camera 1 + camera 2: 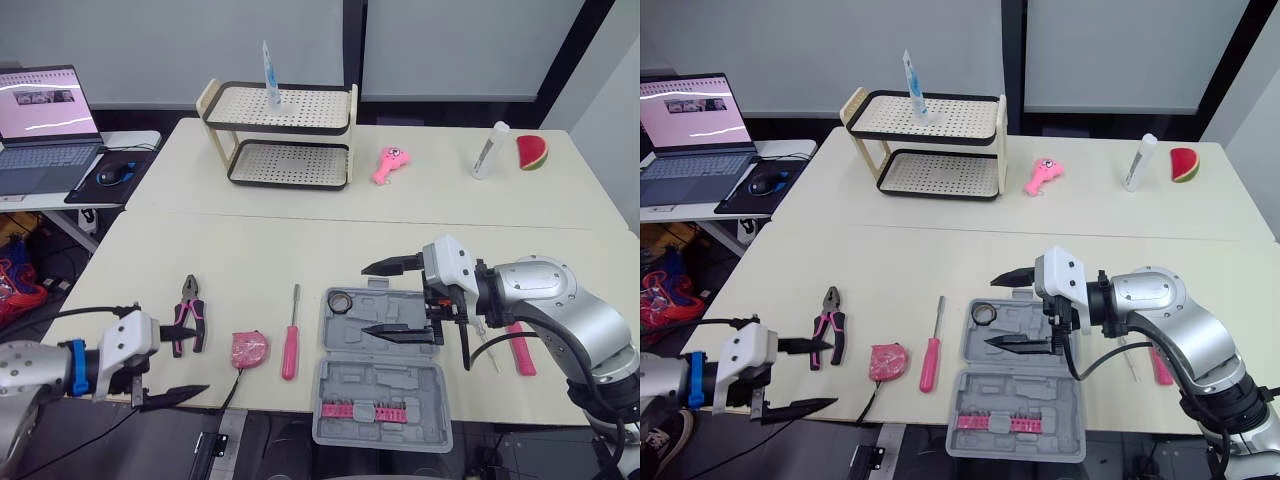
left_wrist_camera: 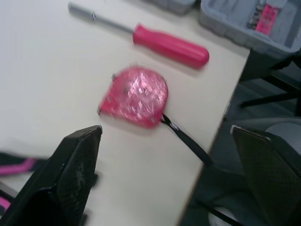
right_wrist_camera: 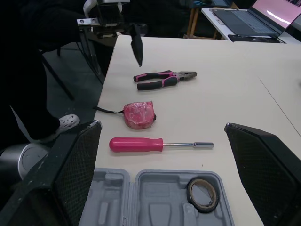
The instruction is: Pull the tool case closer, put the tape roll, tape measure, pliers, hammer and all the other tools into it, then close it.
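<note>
Nearest you, the open tool case point(image 1: 385, 385) looks stiff, light plastic beneath your spread right gripper point(image 1: 366, 298); pinch the likely slick tape measure point(image 1: 249, 349), near your spread left gripper point(image 1: 830, 375), across its flat faces; tape roll point(image 1: 341, 300) already lies inside.

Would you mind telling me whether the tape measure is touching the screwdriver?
Apart. The left wrist view shows bare table between the tape measure and the screwdriver.
</note>
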Controlling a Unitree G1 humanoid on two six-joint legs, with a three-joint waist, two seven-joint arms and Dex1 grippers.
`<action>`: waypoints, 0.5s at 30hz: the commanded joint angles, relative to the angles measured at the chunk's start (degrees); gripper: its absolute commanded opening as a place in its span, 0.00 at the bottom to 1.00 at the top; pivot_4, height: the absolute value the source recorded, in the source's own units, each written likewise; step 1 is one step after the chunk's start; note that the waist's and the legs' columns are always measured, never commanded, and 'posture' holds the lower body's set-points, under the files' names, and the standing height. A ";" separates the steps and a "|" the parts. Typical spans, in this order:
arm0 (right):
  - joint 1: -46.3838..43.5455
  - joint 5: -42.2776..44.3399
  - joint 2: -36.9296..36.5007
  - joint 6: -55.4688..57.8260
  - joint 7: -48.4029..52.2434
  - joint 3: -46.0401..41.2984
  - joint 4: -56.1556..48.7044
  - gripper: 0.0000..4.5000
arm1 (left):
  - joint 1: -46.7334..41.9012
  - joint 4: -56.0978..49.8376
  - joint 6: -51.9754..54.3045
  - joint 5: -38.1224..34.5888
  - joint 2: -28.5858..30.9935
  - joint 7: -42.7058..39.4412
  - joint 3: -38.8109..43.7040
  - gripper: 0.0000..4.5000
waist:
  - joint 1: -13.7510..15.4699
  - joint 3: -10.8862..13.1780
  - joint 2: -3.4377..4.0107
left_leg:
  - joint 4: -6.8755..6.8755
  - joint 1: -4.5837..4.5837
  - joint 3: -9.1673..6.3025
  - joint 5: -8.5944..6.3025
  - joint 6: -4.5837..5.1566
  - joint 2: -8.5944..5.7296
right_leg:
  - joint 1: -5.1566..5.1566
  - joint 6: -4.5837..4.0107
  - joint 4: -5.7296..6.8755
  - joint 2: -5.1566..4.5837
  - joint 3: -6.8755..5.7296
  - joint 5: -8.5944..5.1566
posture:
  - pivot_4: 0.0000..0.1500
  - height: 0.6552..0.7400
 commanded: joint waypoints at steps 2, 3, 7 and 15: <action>-1.22 0.36 -1.24 -1.72 1.81 -0.09 -3.35 1.00 | -7.18 14.97 -15.53 4.15 -4.01 -3.68 -4.69 0.99 | -0.18 0.01 -0.04 | 0.01 -0.03 0.02 0.00 0.00 0.00 | -0.02 0.00 0.03 0.18 -0.08 0.00 | 1.00 1.00; -1.21 0.26 -1.39 -1.54 1.57 -0.15 -3.51 1.00 | -8.79 17.30 -17.04 5.24 -4.97 -3.29 -5.83 0.99 | -0.30 0.01 -0.07 | 0.01 -0.03 0.06 0.00 0.00 -0.01 | -0.04 0.01 0.04 0.20 -0.07 0.00 | 1.00 1.00; -0.90 0.20 -2.48 -0.41 1.08 -0.58 -4.04 1.00 | -13.03 22.85 -20.08 7.42 -7.51 -2.19 -9.20 0.99 | -0.31 0.00 -0.13 | 0.02 -0.05 0.05 0.02 -0.04 0.02 | -0.13 0.01 0.11 0.23 -0.07 0.01 | 1.00 1.00; 0.07 0.25 -4.33 0.70 0.02 -0.85 -5.41 1.00 | -17.75 30.00 -22.03 10.64 -10.30 -0.37 -13.64 0.99 | -0.50 -0.02 -0.15 | 0.05 -0.07 0.08 0.10 -0.17 0.01 | -0.21 0.01 0.23 0.24 -0.02 0.01 | 1.00 1.00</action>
